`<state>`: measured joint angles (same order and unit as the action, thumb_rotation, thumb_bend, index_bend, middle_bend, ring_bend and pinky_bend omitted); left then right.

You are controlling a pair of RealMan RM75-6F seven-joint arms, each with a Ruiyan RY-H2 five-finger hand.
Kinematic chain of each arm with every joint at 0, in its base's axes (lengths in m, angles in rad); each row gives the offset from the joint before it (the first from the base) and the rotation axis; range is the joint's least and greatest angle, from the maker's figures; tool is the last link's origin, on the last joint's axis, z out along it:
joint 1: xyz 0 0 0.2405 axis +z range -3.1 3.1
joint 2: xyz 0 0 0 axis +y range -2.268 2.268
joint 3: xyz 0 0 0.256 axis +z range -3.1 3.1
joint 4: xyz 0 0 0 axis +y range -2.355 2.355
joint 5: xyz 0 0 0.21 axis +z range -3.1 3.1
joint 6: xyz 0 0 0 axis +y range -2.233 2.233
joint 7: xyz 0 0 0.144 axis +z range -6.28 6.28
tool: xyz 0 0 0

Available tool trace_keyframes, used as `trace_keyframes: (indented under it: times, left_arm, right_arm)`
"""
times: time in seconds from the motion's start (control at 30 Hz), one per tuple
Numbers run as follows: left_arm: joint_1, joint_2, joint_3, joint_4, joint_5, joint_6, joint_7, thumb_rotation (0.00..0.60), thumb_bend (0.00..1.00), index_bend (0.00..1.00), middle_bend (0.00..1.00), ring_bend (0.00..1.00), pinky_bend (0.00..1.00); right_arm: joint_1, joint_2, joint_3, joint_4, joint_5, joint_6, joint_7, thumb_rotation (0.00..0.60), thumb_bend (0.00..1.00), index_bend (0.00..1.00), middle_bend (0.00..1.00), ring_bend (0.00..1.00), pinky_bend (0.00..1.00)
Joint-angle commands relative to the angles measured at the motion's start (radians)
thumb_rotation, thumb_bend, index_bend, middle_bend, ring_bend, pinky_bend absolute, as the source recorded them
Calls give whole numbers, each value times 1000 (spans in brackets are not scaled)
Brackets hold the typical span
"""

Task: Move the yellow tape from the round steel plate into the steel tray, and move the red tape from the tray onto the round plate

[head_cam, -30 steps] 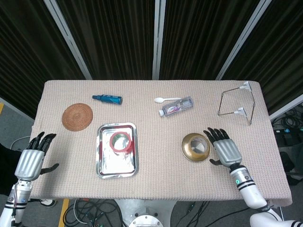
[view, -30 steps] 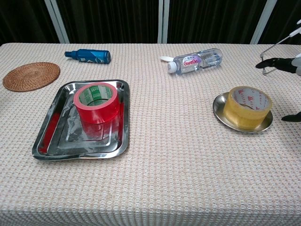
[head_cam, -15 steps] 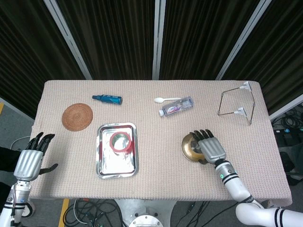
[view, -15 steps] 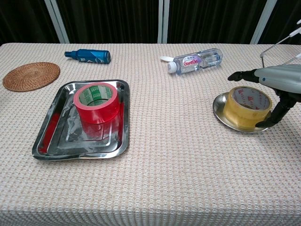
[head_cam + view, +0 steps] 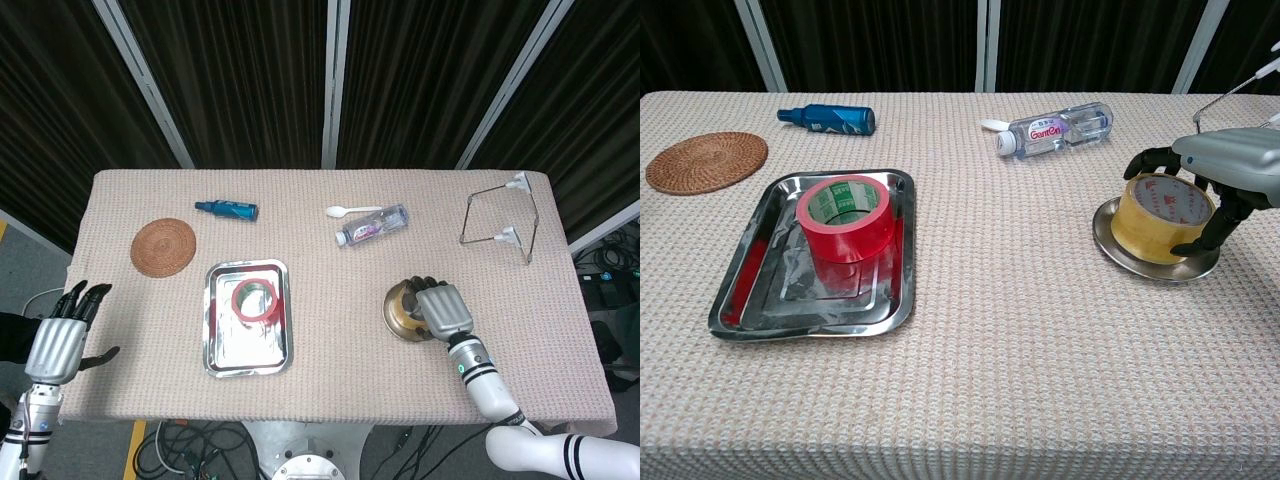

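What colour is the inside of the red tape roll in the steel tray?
Green with white print, clearest in the chest view: red tape roll.

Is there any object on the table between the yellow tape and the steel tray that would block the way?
Nothing visible does. Only bare cloth lies between the yellow tape and the steel tray, but the red tape occupies the tray's far part.

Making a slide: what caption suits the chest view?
Right hand closing over the yellow tape on the round plate; red tape waits in the tray.
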<state>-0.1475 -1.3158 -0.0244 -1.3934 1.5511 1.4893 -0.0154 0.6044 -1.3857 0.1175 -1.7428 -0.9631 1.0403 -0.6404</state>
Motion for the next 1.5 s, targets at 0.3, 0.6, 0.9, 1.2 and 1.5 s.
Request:
trace_keyframes:
  times: [0.3, 0.6, 0.9, 1.2, 1.5]
  left_arm:
    - [7, 2, -1, 1, -3, 8, -6, 600, 43, 84, 107, 14, 158]
    - [13, 1, 1, 13, -8, 8, -20, 600, 44, 84, 107, 13, 158]
    - [19, -4, 2, 35, -8, 13, -40, 600, 44, 84, 107, 14, 158]
    - [26, 0, 4, 43, -7, 18, -50, 600, 44, 84, 107, 14, 158]
    - [7, -1, -6, 33, 4, 7, -43, 600, 45, 84, 107, 14, 158]
  right_arm:
    - [50, 40, 12, -136, -141, 1, 13, 600, 238, 294, 319, 285, 408]
    - [153, -79, 18, -100, -99, -79, -47, 600, 237, 294, 319, 284, 408]
    - [216, -178, 16, -38, -51, -95, -84, 600, 202, 210, 285, 244, 352]
    - [251, -166, 5, -48, 10, -107, -96, 600, 65, 0, 24, 0, 88]
    - [204, -49, 4, -139, -44, -32, -12, 600, 56, 0, 0, 0, 54]
